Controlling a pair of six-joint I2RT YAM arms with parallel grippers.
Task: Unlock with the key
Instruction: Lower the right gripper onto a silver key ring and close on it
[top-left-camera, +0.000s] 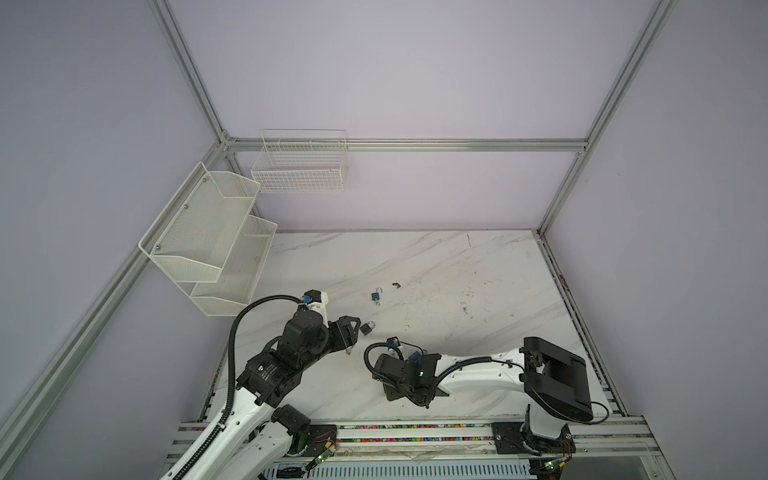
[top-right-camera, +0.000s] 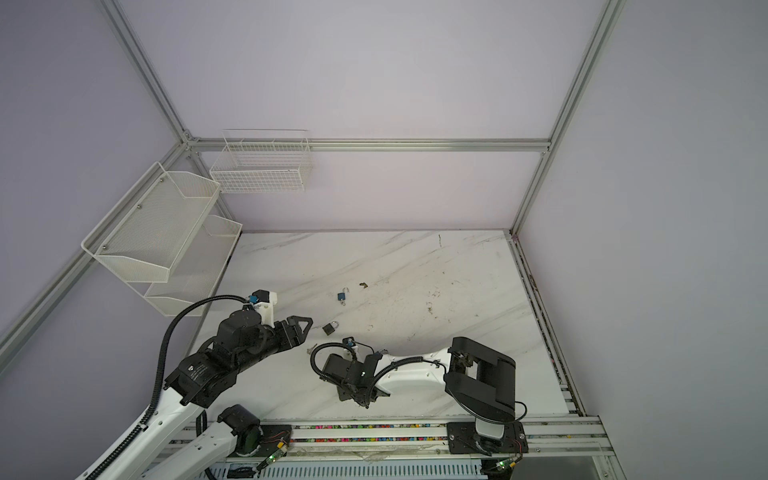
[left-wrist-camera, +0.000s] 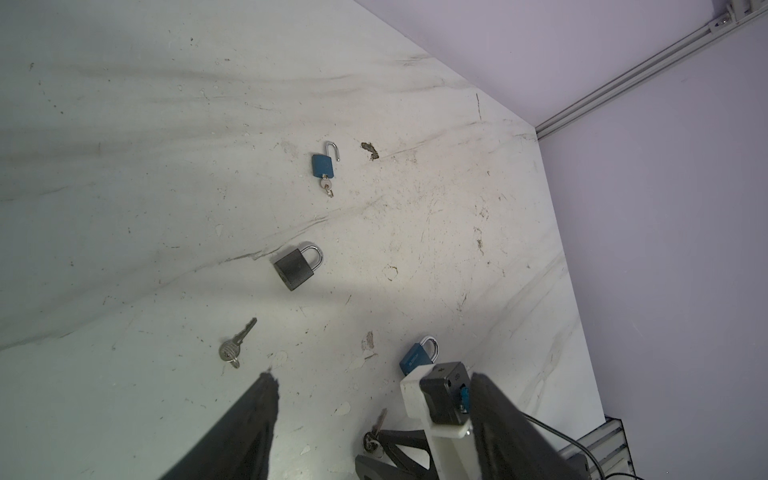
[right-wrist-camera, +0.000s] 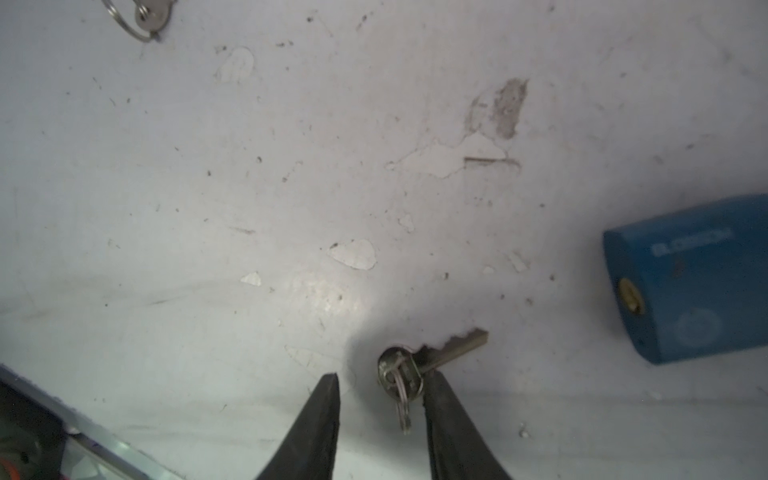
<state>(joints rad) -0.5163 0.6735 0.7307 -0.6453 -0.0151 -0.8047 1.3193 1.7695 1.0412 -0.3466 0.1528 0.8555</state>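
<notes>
- Small silver key (right-wrist-camera: 455, 348) lies near the front edge of the white marble tabletop (right-wrist-camera: 249, 166), blade toward the blue metal padlock (right-wrist-camera: 685, 278).
- Our black right gripper (right-wrist-camera: 381, 376) straddles its head, unclenched, ready to pinch; our left gripper (left-wrist-camera: 374, 376) gapes empty.

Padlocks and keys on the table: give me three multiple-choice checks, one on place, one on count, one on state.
1. The key nearest the near blue padlock lies:
A. between the right gripper's fingertips
B. inside a keyhole
C. on a shackle
2. Padlocks on the table:
A. two
B. three
C. five
3. The far blue padlock is:
A. shut, keyless
B. open, key inserted
C. open, keyless
Answers:
1 A: fingertips stand either side of it in the right wrist view.
2 B: the left wrist view shows two blue and a black padlock.
3 B: its shackle is swung out, a key in its base.
</notes>
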